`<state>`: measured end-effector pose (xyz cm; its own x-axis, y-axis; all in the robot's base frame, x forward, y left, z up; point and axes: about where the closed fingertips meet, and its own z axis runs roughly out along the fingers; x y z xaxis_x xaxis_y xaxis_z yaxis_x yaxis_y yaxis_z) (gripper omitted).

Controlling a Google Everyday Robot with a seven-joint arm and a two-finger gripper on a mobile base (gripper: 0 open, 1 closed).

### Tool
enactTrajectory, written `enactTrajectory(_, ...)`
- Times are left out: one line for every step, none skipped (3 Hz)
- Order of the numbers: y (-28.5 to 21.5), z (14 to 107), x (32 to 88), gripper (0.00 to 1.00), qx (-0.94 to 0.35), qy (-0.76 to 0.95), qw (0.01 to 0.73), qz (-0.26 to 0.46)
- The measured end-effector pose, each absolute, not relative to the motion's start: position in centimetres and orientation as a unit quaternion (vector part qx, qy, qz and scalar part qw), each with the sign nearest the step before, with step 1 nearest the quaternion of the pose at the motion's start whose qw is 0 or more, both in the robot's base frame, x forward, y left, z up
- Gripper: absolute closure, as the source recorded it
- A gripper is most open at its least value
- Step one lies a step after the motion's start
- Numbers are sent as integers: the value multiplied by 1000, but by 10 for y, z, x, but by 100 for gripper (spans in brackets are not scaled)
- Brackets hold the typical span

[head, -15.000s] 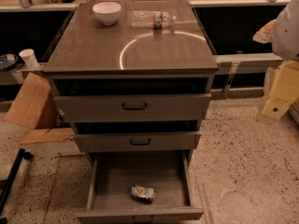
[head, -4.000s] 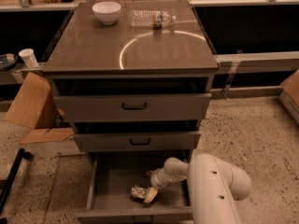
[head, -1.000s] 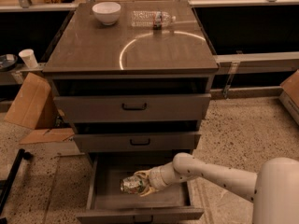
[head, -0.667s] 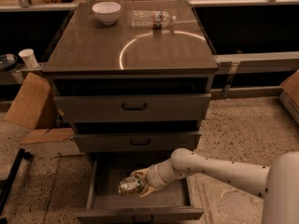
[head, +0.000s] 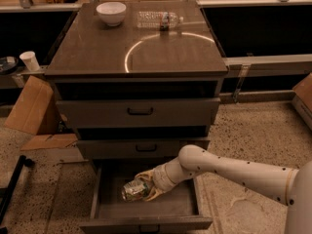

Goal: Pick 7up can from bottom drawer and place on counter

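The bottom drawer (head: 146,213) is pulled open at the foot of the cabinet. My gripper (head: 142,186) reaches into it from the right on a white arm. It is shut on the 7up can (head: 134,189), a dented silvery can with green marks, held lying sideways a little above the drawer floor. The counter (head: 97,52) is the glossy grey-brown cabinet top with a bright curved light reflection, well above the gripper.
A white bowl (head: 111,12) and a clear water bottle (head: 158,19) lie at the back of the counter. Two shallower drawers (head: 139,112) sit partly out above the open one. Cardboard (head: 34,108) and a white cup (head: 30,60) are at left.
The can, at rest on the drawer floor earlier, is now in my gripper. Over the last second the gripper has moved it slightly left and up.
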<state>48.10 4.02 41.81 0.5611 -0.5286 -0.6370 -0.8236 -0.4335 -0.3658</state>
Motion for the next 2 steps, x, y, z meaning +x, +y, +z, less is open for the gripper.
enactTrajectory(39,435,482,100,-828,415,316,207)
enactTrajectory(23,486,480,100,-835,420,313,170)
